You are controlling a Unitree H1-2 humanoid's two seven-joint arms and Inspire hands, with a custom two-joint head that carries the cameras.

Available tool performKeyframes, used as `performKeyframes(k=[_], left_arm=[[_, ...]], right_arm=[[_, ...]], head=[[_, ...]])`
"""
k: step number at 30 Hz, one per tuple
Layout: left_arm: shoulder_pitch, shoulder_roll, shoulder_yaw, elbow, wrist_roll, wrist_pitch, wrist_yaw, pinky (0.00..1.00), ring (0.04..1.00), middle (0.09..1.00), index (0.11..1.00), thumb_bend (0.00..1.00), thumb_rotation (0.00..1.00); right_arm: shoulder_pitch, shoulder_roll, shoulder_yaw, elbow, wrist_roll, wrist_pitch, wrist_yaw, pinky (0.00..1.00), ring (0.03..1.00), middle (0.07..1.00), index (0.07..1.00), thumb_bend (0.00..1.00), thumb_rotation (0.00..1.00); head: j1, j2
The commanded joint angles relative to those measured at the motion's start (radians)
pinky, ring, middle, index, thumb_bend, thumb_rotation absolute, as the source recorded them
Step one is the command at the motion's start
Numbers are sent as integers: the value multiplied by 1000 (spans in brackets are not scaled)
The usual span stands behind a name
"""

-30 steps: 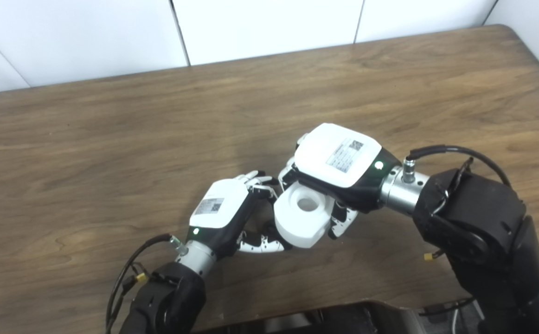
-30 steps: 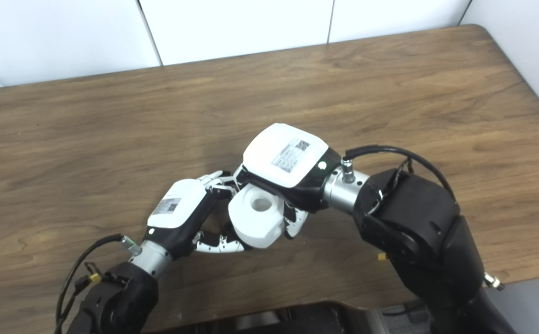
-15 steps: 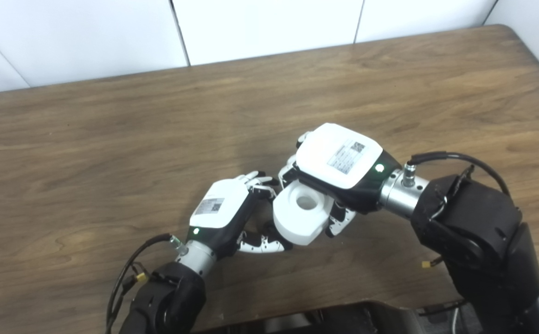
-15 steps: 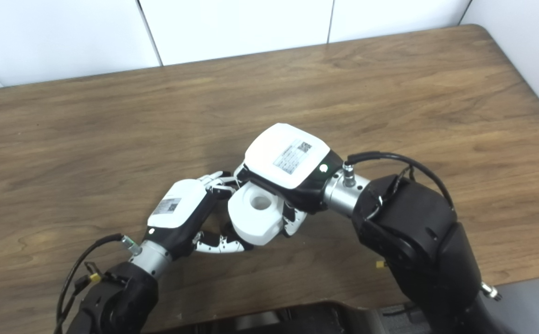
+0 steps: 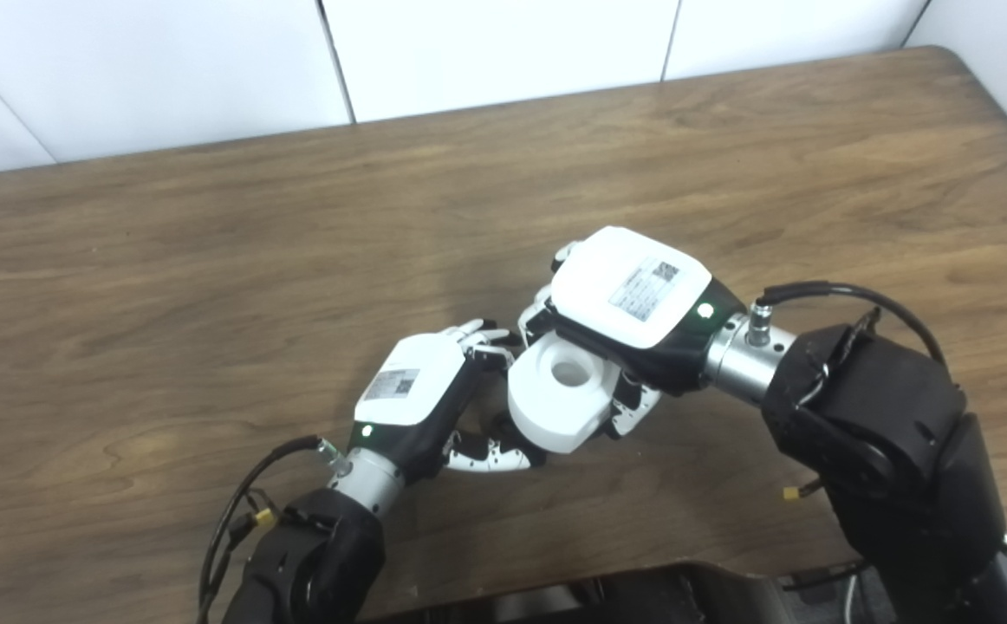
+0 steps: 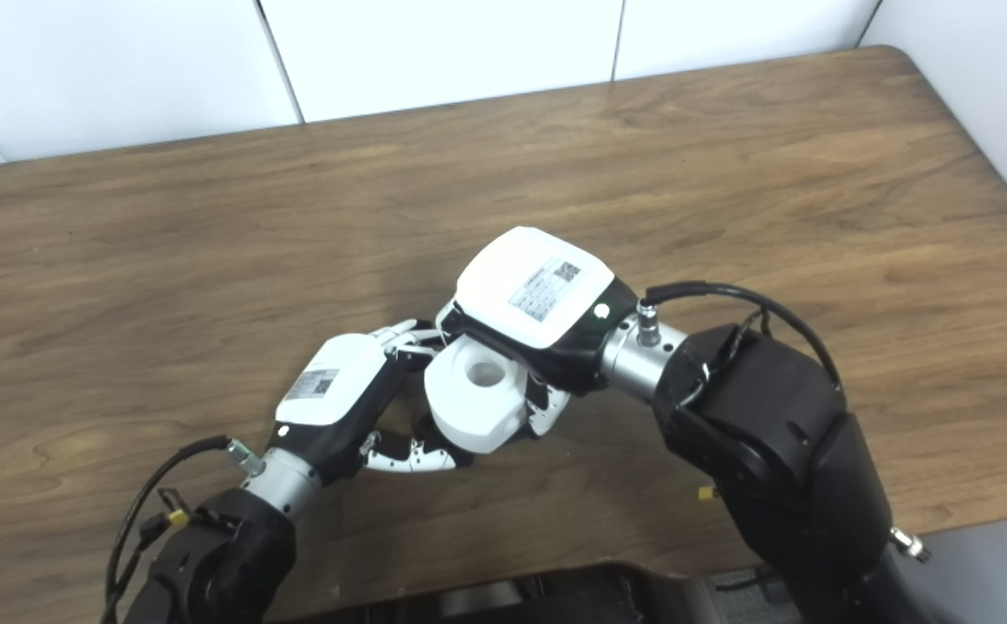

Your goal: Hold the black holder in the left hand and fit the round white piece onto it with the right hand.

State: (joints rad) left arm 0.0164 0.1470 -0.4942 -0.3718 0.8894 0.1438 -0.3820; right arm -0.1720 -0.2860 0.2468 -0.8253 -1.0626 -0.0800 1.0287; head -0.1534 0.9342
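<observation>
Your right hand [image 5: 629,303] grips the round white plastic piece with a hole in its top [image 5: 558,394], fingers wrapped around its sides just above the brown wooden table [image 5: 209,260]; the hand's white back covers most of the fingers, so only the tips [image 5: 633,412] show right of the piece. Your left hand [image 5: 421,394] sits immediately left of the white piece, fingers [image 5: 490,455] curled toward it and touching its lower edge. The black holder cannot be made out: it is hidden behind the left hand and the white piece, so you cannot tell whether that hand grasps anything.
</observation>
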Motion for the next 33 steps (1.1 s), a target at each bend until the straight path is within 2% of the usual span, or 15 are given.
performKeyframes(k=[1,20,33], left_arm=[[3,-2,-13,8,-9,4,-26,894,925,844,491,507,58],[-1,-13,-18,5,-5,9,-26,910,920,837,491,508,57],[1,-14,-17,-4,0,12,-27,910,921,837,491,508,56]], right_arm=[[-22,9,0,-13,-5,-22,-18,795,637,478,491,532,3],[-36,22,38,4,-40,-49,11,804,656,480,489,532,4],[-25,17,25,20,-36,-53,-6,801,656,479,490,532,3]], head=[[-1,0],[1,4],[-1,4]])
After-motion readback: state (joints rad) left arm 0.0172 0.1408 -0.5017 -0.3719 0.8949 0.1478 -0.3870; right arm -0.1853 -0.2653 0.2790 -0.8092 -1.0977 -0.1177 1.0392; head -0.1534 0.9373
